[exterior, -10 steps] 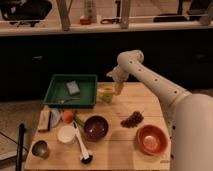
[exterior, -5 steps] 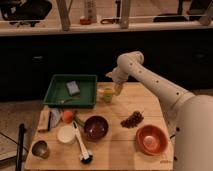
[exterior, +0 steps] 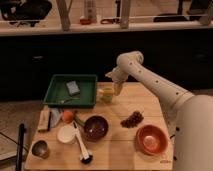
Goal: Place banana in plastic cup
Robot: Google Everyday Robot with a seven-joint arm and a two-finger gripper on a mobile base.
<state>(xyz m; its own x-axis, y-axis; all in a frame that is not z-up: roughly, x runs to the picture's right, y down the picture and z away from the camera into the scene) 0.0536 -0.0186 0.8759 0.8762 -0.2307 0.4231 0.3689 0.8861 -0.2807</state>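
- The gripper [exterior: 118, 89] hangs just beside the plastic cup [exterior: 105, 94]; releasing here could miss the rim
- Whether it grips anything I cannot tell; a nudge could topple the plastic cup

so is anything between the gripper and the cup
Nothing visible does. The gripper hangs close beside the cup, on its right in the picture, with no object in the gap. The tray sits on the cup's other side, and the grapes lie nearer the front.
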